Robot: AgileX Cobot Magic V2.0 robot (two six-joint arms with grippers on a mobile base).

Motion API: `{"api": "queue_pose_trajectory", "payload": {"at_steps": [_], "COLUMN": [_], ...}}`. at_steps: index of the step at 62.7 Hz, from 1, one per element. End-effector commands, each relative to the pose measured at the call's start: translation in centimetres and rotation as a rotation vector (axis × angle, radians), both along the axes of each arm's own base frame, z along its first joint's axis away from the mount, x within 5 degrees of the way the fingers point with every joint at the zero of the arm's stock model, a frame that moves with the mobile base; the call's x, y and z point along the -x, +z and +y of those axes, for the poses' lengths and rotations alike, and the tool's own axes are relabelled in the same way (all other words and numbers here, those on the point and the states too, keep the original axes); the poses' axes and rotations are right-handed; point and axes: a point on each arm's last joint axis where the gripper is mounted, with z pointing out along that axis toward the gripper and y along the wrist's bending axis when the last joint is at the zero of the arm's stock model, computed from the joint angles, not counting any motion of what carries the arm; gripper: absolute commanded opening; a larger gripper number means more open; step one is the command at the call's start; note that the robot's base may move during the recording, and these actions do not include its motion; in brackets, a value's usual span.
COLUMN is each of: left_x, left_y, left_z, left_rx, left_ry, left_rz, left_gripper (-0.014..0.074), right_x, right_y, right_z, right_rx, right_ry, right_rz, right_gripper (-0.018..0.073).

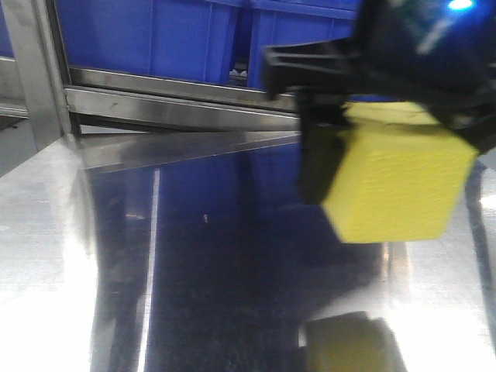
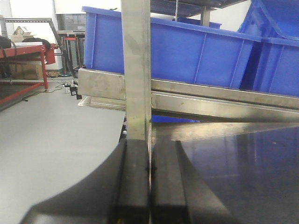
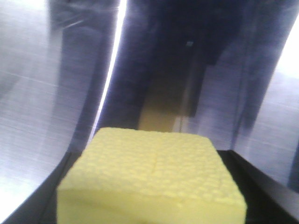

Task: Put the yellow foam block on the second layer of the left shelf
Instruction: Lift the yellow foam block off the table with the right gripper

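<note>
The steel shelf layer (image 1: pixel 194 256), a broad mirror-bright sheet running from the near edge to the far rail, looks like the level the block was taken up from, though the pictures do not show which layer it is. The step in hand looks like the carry away from that sheet, with setting down not yet done. At the far side, behind the steel rail (image 1: pixel 178 101), stand blue plastic bins (image 1: pixel 155 35), and a steel upright (image 1: pixel 35 70) rises at the far left. The right tool (image 1: pixel 395 155) hangs over the right part of the layer, clamped on the yellow foam block (image 1: pixel 399 186), with a black finger (image 1: pixel 316 167) pressed flat against the block's left face. The block is off the steel: its dull reflection (image 1: pixel 353 345) lies nearer and lower, with dark sheet showing between the two. The next move probably calls for carrying the light foam on, still held, away from this sheet. The block sits slightly tilted in the grip, so it should be levelled before setting down, or it may land on an edge. It is bright lemon yellow, roughly cubic with soft corners, and the right wrist view shows a fine pebbled, porous top with no marking. The left tool (image 2: pixel 150 186) waits at the left by the upright, its fingers together with only a thin seam between them and nothing held.
</note>
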Motion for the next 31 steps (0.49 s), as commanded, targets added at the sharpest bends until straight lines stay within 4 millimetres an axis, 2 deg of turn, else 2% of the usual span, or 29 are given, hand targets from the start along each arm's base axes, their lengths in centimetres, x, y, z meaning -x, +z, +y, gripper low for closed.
{"api": "queue_pose_trajectory", "payload": {"at_steps": [1, 12, 31], "left_x": [0.1, 0.1, 0.1], "left_y": [-0.1, -0.1, -0.1], "left_z": [0.0, 0.0, 0.0], "left_rx": [0.011, 0.011, 0.011], "left_ry": [0.001, 0.001, 0.001], "left_rz": [-0.072, -0.072, -0.072], "left_gripper": [0.0124, 0.0124, 0.0124], "right_x": [0.2, 1.1, 4.0], "right_y": [2.1, 2.8, 3.0], "right_z": [-2.2, -6.4, -13.2], "right_rx": [-0.037, -0.06, -0.054], "right_ry": [0.012, -0.034, -0.162], "right_rz": [-0.11, -0.186, -0.355], "right_gripper": [0.0496, 0.0496, 0.0496]}}
